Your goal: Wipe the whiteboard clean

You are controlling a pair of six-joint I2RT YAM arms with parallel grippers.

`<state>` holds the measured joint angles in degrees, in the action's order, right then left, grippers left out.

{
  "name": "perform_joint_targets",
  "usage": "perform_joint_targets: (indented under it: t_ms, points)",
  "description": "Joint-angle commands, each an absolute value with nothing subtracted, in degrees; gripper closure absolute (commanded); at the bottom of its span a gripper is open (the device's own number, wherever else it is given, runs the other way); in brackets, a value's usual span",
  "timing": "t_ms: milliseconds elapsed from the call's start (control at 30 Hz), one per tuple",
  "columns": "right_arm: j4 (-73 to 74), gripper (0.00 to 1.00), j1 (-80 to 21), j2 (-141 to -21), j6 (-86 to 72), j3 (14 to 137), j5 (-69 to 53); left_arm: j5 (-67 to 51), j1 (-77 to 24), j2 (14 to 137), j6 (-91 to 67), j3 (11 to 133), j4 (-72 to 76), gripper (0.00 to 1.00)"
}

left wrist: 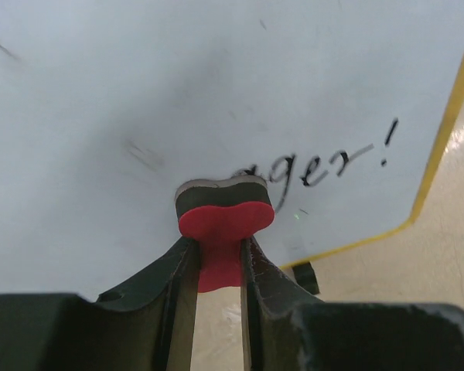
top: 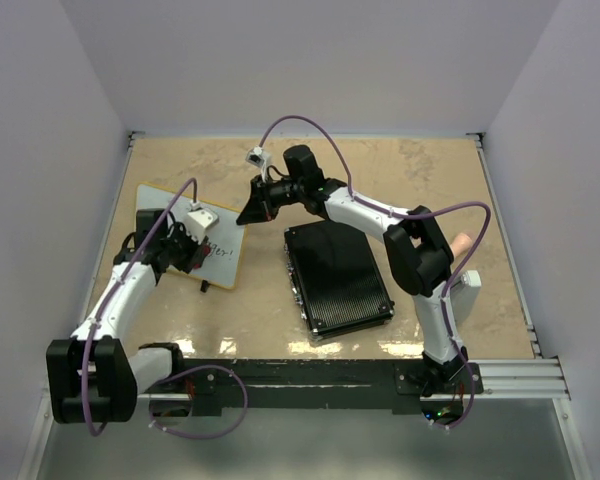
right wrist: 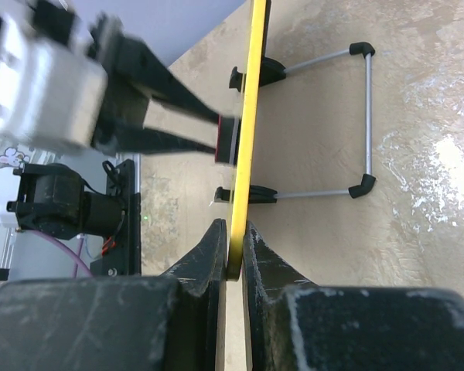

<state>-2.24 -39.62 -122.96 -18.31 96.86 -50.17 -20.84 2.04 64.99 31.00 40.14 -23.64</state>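
Observation:
The whiteboard (top: 160, 203) stands tilted at the left of the table, with a yellow frame and little black feet. In the left wrist view the whiteboard (left wrist: 139, 77) is mostly wiped, with faint smears. Black letters and an exclamation mark (left wrist: 317, 166) remain near its lower right corner. My left gripper (left wrist: 220, 246) is shut on a red eraser (left wrist: 224, 220), whose dark felt is pressed flat on the board. My right gripper (right wrist: 233, 241) is shut on the board's yellow edge (right wrist: 251, 93) and, from above, the right gripper (top: 248, 213) sits at the board's right corner. The right wrist view also shows the eraser (right wrist: 226, 141).
A black ribbed case (top: 338, 278) lies flat just right of the board, under the right arm. Behind the board is its wire stand (right wrist: 367, 116) with black feet. Pale walls close in the table on three sides. A metal rail (top: 500, 375) runs along the near edge.

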Motion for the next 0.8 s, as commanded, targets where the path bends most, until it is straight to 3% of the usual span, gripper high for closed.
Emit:
perform_joint_targets:
  t_ms: [0,367,767]
  points:
    - [-2.37,1.00,-41.66,-124.54,-15.73,97.47,-53.26,-19.42,0.70,64.86,34.01,37.87,-24.52,1.00]
    - [-2.02,1.00,-41.57,-124.28,-15.73,97.29,-53.09,-20.39,0.44,69.61,32.25,57.03,-23.82,1.00]
    - [-1.58,1.00,-41.57,-124.28,-15.38,97.29,-53.00,-19.16,-3.69,65.92,39.72,38.42,-25.22,1.00]
